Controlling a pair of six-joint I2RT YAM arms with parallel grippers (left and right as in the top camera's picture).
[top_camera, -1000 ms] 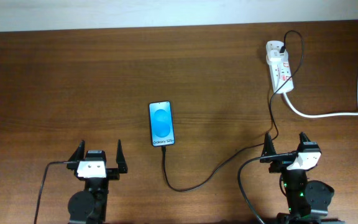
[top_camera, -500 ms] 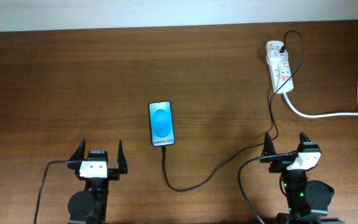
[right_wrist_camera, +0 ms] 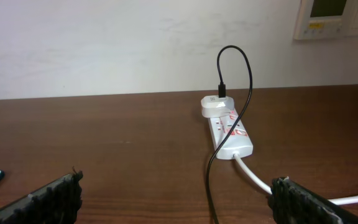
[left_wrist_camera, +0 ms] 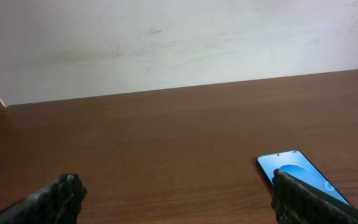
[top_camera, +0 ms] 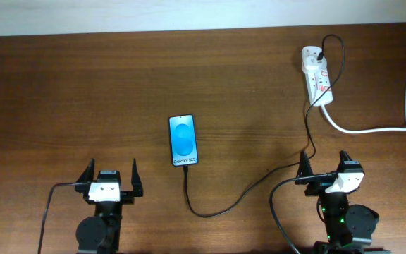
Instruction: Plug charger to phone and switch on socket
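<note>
Phone point(top_camera: 183, 140) lies flat near table point(top_camera: 62, 85) centre, screen up, lit blue, long axis 12–6; it sits at ~2 o'clock from L gripper point(top_camera: 113, 164), apart, not touched; in L wrist view it shows just inside the R‑hand finger.

Charger cable point(top_camera: 259, 185) meets phone's 6 o'clock short edge; can't tell if the tip is fully seated. From there it loops toward 6, sweeps to 3, passes just beside R gripper point(top_camera: 323, 161) at its 9 o'clock finger, climbs toward 12, arcs over and drops into white adapter point(top_camera: 311, 53) at the far end of the power strip point(top_camera: 318, 79).

Strip lies at 12 o'clock from R gripper, well apart; red‑marked switches too small to read on/off; thick white cord point(top_camera: 379, 128) leaves its near end toward 3.

Both grippers spread wide, holding nothing, above table's near edge.

Wall panel point(right_wrist_camera: 328, 18) at 1 o'clock in R wrist view.
</note>
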